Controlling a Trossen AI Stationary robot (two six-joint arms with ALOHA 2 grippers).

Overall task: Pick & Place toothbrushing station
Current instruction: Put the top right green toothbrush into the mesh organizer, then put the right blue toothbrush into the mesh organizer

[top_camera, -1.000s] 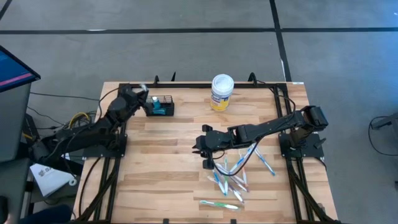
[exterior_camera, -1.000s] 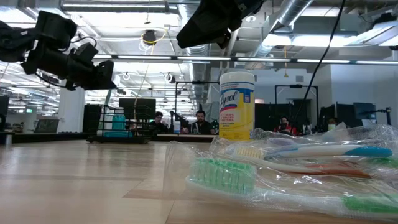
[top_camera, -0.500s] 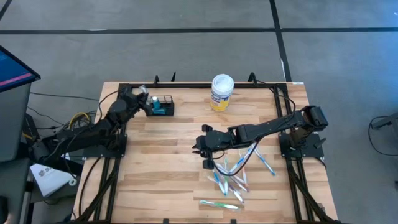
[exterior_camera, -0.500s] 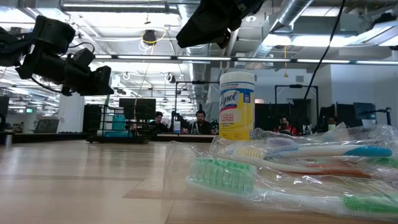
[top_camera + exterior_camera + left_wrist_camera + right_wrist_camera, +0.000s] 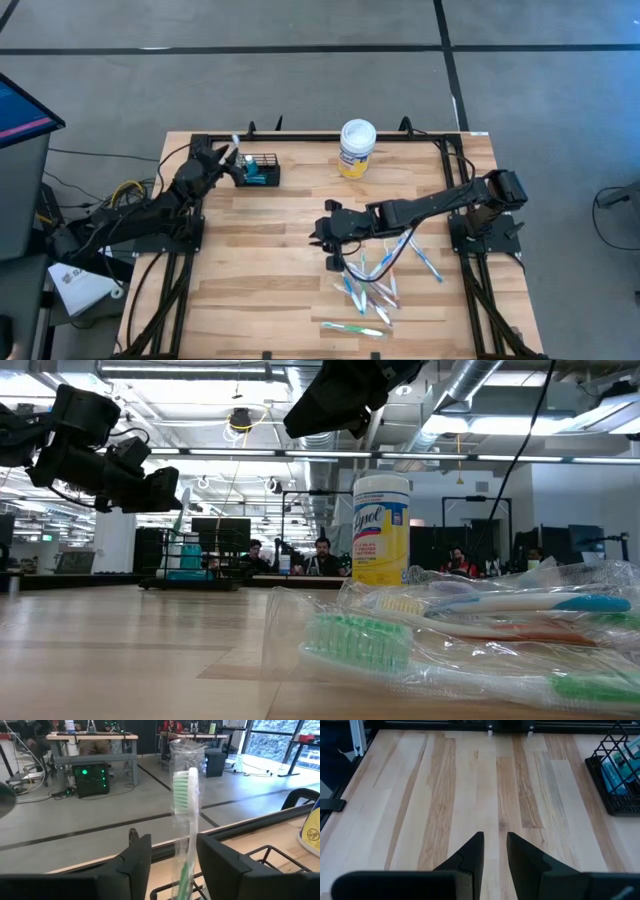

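The toothbrushing station, a small black wire basket, stands at the table's far left and holds teal items. A green toothbrush in a clear wrapper stands upright, bristles up. Its lower end goes down into the basket's left end. My left gripper is open, one finger on each side of the toothbrush. My right gripper hovers over the table's middle, its fingers slightly apart with nothing between them. My left gripper stands open around the wrapped toothbrush's handle, coming level from the table's left side. The wrapper's edge lies right at one finger; I cannot tell whether they touch.
A white-lidded, yellow-labelled tub stands at the far middle. Several wrapped toothbrushes lie scattered on the near right part of the table, close under my right arm. A black frame rail runs along the far edge.
My left gripper has opened and let go of the wrapped toothbrush. It has drawn back a little toward the table's left edge. The toothbrush stays upright at the basket's left end.
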